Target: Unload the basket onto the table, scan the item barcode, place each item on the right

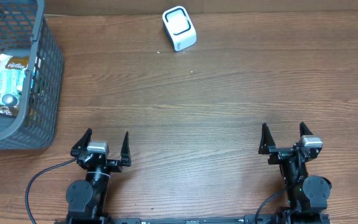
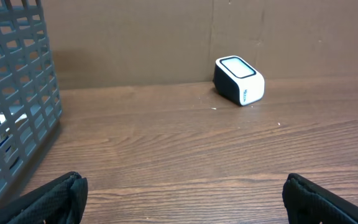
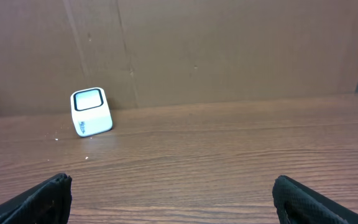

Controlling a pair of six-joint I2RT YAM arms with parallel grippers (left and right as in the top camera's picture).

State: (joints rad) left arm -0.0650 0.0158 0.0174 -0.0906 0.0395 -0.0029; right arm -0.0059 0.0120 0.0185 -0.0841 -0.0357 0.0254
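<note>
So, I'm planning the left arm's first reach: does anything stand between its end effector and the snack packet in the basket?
Yes. The wall of the grey plastic mesh basket stands between the left end effector and the pale foil snack packet lying inside it. Its top is open, so reaching from above looks clear.

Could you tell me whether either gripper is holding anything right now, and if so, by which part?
Nothing is held: the left gripper and right gripper both stand open and empty.

Matt wood-grain table (image 1: 216, 99), glossy white plastic scanner (image 1: 179, 28), grey plastic lattice basket (image 1: 48, 68)
</note>
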